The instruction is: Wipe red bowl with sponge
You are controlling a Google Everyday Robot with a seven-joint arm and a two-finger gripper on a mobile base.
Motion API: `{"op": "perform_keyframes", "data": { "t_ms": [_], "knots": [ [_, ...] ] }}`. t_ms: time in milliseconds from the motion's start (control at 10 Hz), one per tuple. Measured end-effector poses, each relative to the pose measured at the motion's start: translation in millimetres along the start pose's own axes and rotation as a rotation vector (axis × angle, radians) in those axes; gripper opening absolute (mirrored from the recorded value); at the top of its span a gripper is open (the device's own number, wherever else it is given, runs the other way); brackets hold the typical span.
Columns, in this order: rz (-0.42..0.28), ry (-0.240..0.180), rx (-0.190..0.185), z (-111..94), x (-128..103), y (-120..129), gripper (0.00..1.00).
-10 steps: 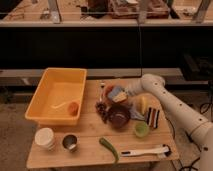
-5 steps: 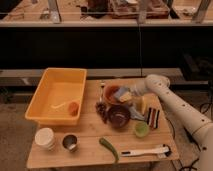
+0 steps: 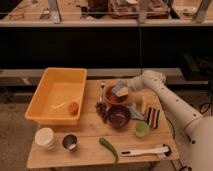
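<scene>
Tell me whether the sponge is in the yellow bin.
No, the sponge is in the red bowl, gripped by the gripper reaching over the bowl's right rim, apart from the yellow bin.

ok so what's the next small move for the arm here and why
Probably a short sideways sweep of the sponge across the inside of the red bowl. The gripper reaches in from the right and is shut on the sponge, which sits tilted inside the bowl. Nothing seems left to reach for or grasp, so a wiping stroke looks like the sensible next move.
</scene>
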Motion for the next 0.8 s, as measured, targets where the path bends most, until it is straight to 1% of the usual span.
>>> {"op": "perform_keyframes", "data": {
  "t_ms": [100,300,500,600,800],
  "knots": [
    [-0.013,0.000,-0.014,6,-7,9,0.00],
    [-0.043,-0.007,-0.060,17,-15,34,0.00],
    [-0.064,-0.019,-0.085,12,-16,44,0.00],
    [-0.086,-0.021,-0.095,3,-11,48,0.00],
    [-0.102,-0.012,-0.097,-9,2,46,0.00]
  ]
}}
